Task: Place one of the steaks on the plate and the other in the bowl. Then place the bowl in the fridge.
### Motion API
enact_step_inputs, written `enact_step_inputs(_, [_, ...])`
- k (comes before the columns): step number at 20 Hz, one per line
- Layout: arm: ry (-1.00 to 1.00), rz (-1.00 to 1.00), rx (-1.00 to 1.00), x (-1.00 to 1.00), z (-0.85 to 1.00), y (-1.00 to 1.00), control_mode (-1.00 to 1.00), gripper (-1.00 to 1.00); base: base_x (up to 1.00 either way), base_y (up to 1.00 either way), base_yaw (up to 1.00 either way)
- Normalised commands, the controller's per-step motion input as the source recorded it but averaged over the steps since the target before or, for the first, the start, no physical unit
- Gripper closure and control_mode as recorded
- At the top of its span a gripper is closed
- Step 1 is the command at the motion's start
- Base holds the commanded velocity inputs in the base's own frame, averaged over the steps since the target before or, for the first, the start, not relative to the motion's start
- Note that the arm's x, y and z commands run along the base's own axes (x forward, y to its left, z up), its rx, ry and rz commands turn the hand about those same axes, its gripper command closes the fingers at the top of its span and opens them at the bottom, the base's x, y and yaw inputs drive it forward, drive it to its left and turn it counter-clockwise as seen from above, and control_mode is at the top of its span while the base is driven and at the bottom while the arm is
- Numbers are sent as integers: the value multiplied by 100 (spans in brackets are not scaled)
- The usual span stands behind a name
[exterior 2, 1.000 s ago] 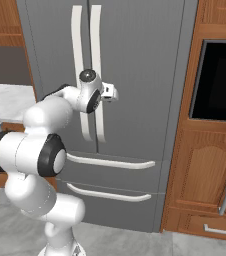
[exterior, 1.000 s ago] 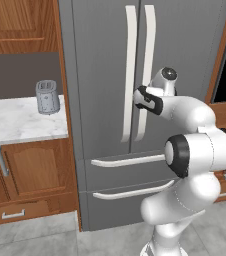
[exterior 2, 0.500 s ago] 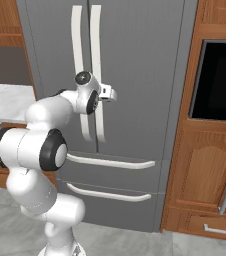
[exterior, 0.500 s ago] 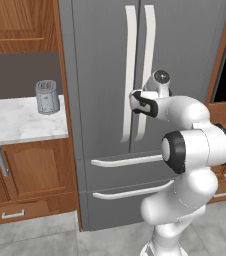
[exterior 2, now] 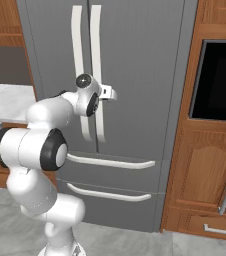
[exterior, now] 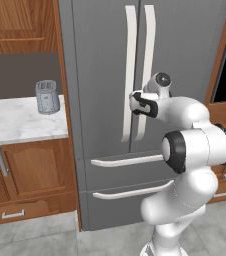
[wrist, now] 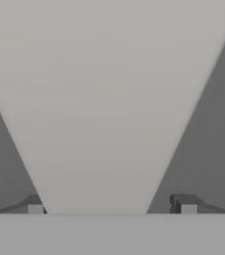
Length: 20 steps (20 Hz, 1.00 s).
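The fridge (exterior: 100, 60) stands shut in front of me, tall and grey, with two long curved pale handles. My gripper (exterior: 137, 102) is at mid-height on the right door's handle (exterior: 147, 50). In the right base view the gripper (exterior 2: 106, 93) reaches that handle (exterior 2: 95, 40) from the left. In the hand view the pale handle (wrist: 109, 99) runs between the two dark fingertips (wrist: 185, 205). The jaws stand wide on either side of it, open, with a gap on one side. The steaks, the plate and the bowl are out of view.
A marble counter (exterior: 15, 120) with a grey metal appliance (exterior: 47, 97) lies left of the fridge, above wooden cabinets (exterior: 30, 170). A black built-in oven (exterior 2: 217, 80) sits in the wooden column to the right. Two freezer drawers with bar handles (exterior 2: 110, 161) lie below the doors.
The hand has pushed forward onto the right door's handle, so the fingers now straddle it. The jaws have narrowed a little. The fridge doors stay shut.
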Motion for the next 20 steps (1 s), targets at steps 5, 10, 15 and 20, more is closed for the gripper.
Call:
enact_step_inputs(5, [0, 2, 0, 6, 0, -4, -100, 100, 0, 0, 0])
enact_step_inputs(10, [0, 0, 0, -16, 3, -2, -100, 100, 0, 0, 0])
enact_step_inputs(15, [-3, 1, 8, -91, 44, -35, -100, 100, 0, 0, 0])
enact_step_inputs(20, [0, 19, 26, -100, 45, -71, -100, 100, 0, 0, 0])
